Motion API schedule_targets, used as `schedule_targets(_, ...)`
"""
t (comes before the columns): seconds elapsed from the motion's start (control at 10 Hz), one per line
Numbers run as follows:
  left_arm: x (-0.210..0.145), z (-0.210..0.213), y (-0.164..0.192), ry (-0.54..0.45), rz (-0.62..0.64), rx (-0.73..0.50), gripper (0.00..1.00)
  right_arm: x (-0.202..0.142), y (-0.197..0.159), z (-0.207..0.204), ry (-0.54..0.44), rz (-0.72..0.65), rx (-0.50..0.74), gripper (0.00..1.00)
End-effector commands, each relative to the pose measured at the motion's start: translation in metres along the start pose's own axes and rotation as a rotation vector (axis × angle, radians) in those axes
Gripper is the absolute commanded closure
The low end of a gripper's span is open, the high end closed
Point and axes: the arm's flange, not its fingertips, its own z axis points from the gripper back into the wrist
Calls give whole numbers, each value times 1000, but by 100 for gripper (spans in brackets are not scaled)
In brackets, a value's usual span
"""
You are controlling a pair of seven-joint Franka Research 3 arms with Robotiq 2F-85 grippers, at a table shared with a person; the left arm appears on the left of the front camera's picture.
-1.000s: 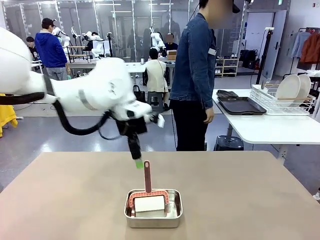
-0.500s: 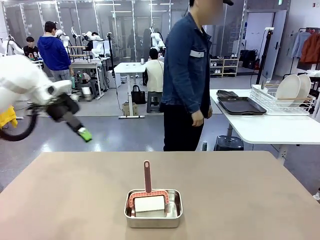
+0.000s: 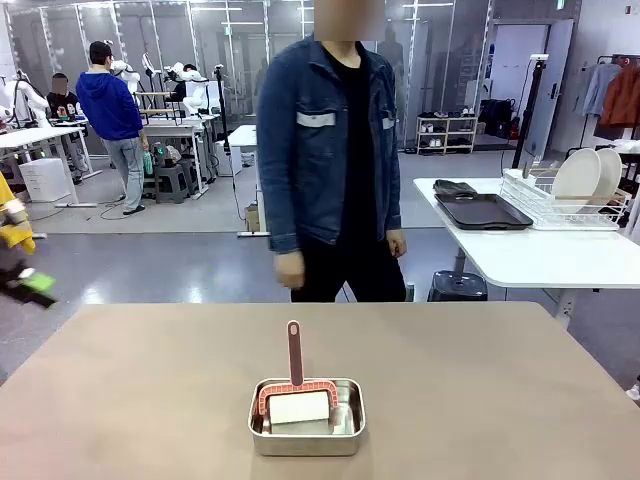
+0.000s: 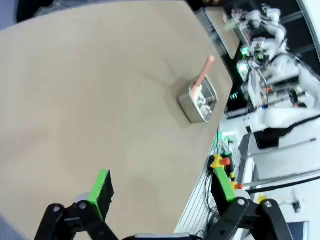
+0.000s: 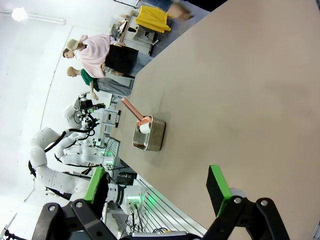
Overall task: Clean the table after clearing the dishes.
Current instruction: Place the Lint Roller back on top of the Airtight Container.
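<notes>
The left gripper (image 3: 30,283) has swung away from the pan to the far left edge, jaws wide, empty. At mid-table (image 3: 480,390), the steel pan (image 3: 306,418) keeps the pink-handled scrubber (image 3: 295,372) upright for grabbing. The right gripper (image 5: 155,192) hangs open, empty. The dishes (image 3: 585,175) dry in a rack, off on the white table.

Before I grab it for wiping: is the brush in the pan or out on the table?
In. The brush sits inside the pan, its handle sticking up.
</notes>
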Motion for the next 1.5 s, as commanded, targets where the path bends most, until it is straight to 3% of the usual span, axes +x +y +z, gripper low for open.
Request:
schedule_targets(0.0, -24, 45, 39, -127, 82, -39, 0, -2, 1, 1, 4, 19, 6, 0)
schedule_targets(0.2, -61, 86, 76, -184, 180, -17, 0, -2, 1, 1, 4, 19, 6, 0)
schedule_targets(0.5, -84, 102, 104, -242, 244, -2, 0, -2, 1, 1, 4, 19, 6, 0)
schedule_targets(0.6, -94, 97, 95, -190, 217, 21, 0, -2, 1, 1, 4, 19, 6, 0)
schedule_targets(1.4, -94, 97, 95, -190, 217, 21, 0, -2, 1, 1, 4, 19, 6, 0)
